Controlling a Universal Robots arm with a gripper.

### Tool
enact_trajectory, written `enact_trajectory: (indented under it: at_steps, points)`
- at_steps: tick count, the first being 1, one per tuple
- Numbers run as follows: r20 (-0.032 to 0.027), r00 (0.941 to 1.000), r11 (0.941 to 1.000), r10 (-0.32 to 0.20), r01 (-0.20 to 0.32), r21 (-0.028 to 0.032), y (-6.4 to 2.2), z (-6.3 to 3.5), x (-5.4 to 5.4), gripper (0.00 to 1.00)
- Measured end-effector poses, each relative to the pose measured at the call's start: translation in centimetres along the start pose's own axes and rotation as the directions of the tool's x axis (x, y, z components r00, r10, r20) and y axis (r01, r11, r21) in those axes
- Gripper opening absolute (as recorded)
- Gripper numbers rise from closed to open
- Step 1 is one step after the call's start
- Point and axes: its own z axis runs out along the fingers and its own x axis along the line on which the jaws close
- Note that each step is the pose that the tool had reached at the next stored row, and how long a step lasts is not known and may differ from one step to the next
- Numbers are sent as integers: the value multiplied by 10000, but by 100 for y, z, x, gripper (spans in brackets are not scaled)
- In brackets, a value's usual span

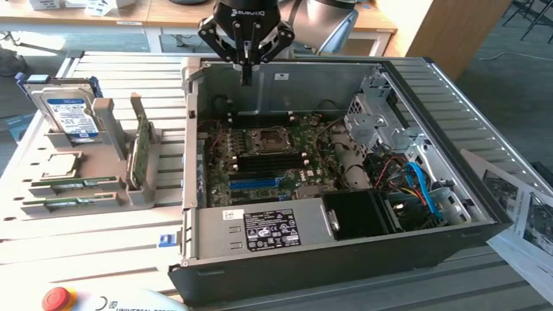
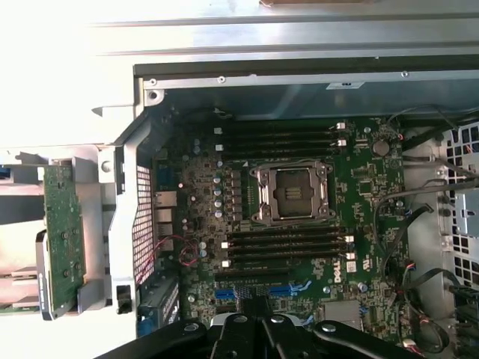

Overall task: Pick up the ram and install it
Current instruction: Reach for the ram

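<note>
Above the far wall of the open computer case (image 1: 346,259), the tool (image 1: 247,75) is seen hanging with its fingers pointing down. The fingers are pressed together, and nothing is held between them. In the wrist view the tool (image 2: 258,323) is seen over the motherboard (image 2: 359,187), near a blue slot (image 2: 288,289).

The ram has not been picked up. Two sticks alike are stood on their long edges, one beside the other, in a grey holder (image 1: 108,123) on the desk (image 1: 87,246), at the exterior view's left of the case and well apart from the tool. The farther ram stick (image 1: 74,184) and the nearer ram stick (image 1: 69,202) are both kept in shallow grooves of the holder.

In the same holder a hard drive (image 1: 71,113) is stood on edge, a processor chip (image 1: 59,166) is laid flat, and a broader green card (image 1: 140,152) is stood upright just beside the case wall.

Inside the case the motherboard (image 1: 259,162) is laid flat, with an open processor socket (image 2: 292,193) at its middle. Black memory slots (image 2: 288,243) are seen on both sides of the socket. A power supply (image 1: 259,230) is mounted at the near end of the case.
</note>
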Motion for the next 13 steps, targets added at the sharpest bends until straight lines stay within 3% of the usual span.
enact_trajectory:
  at_steps: [13]
  points:
    - [0, 10000, 10000, 0, 0, 0, -13, -5, 174, 11]
